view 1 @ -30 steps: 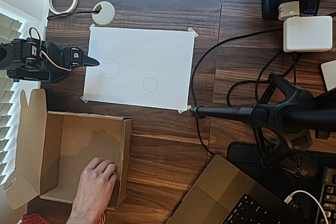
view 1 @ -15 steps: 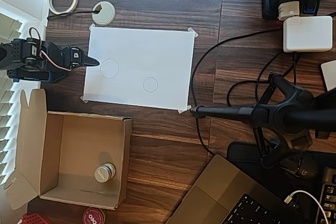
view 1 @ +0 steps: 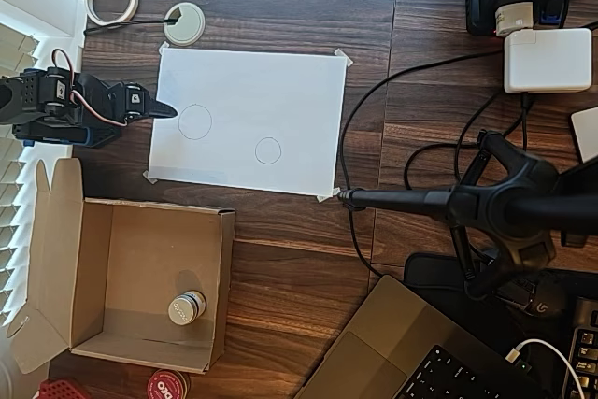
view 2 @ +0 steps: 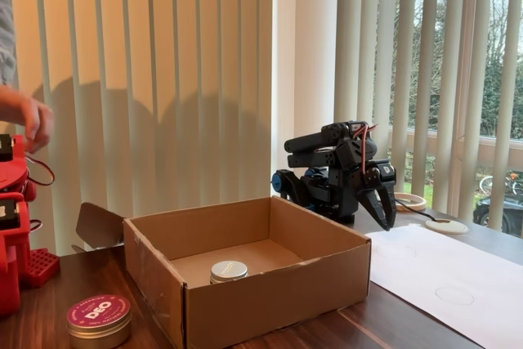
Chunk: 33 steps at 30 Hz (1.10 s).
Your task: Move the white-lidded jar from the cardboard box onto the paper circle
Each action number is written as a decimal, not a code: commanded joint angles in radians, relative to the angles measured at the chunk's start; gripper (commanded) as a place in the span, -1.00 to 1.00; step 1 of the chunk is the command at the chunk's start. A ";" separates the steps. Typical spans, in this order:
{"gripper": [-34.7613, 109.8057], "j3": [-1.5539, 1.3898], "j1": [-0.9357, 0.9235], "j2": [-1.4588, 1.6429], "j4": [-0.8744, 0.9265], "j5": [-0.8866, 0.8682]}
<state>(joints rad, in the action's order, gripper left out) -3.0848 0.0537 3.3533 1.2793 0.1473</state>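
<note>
Desk of dark wood (view 1: pixel 299 259) seen from above, with a white paper sheet (view 1: pixel 280 91) taped down near its far edge and a brown cardboard box (view 1: pixel 93 231) open near the near left corner. White-lidded jar (view 1: pixel 187 307) stands upright inside the box, close to its right wall and towards the near wall. In the fixed view the jar (view 2: pixel 228 270) sits low on the box floor, well below the rim of the cardboard box (view 2: pixel 270 292). Two pencil rings are drawn on the sheet; the smaller one, the paper circle (view 1: pixel 268 149), lies towards the sheet's near right part and holds nothing.

Black arm is folded at the left edge of the desk, its claw (view 1: pixel 164 110) resting at the left edge of the sheet, well apart from the box. In the fixed view the claw (view 2: pixel 382 212) points down with its fingers together, closed on nothing.

Task has not yet begun. A sound first move would be to lift the claw clear of the box's far wall, open it wide, and come straight down over the jar, since the right wall leaves little room on that side. Gripping the jar's body below the lid, then rising above the rim before swinging across, should avoid snagging the cardboard.

A red-lidded tin (view 1: pixel 168 386) sits on the desk just outside the box's near wall
</note>
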 commanded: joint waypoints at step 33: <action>-0.24 0.061 -0.023 0.064 0.048 0.000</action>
<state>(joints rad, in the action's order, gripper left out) -3.0848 0.0153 3.3533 1.2793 0.1442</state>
